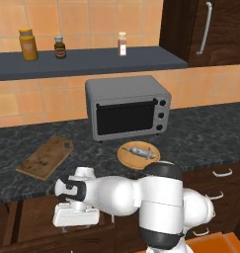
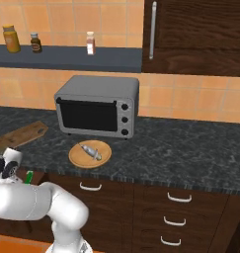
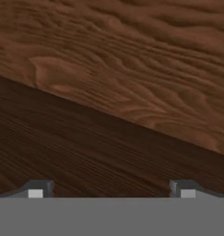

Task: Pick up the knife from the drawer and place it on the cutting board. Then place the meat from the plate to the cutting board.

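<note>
Wood grain lies right under the gripper [image 3: 111, 193] in the hand view, a lighter panel above a darker one; its jaws stand fully apart and hold nothing. From the base views the hand hangs low, in front of the counter's front edge, down at the drawer [image 1: 22, 220].

A slip of green beside the wrist looks like the handle of the knife [image 2: 29, 176]; its blade cannot be made out. My judgement: the step in hand is reaching the knife. Done well, it means turning the hand so the open jaws straddle the green handle across its width, settling low before closing, then lifting straight up clear of the drawer wall.

Outward on the counter: one cutting board [image 1: 45, 157] near the left front edge, bare; one plate [image 1: 138, 154] by the front edge before the toaster oven [image 1: 127, 106], carrying one piece of meat [image 1: 141, 151]. Three bottles [image 1: 28, 44] stand on the shelf.
</note>
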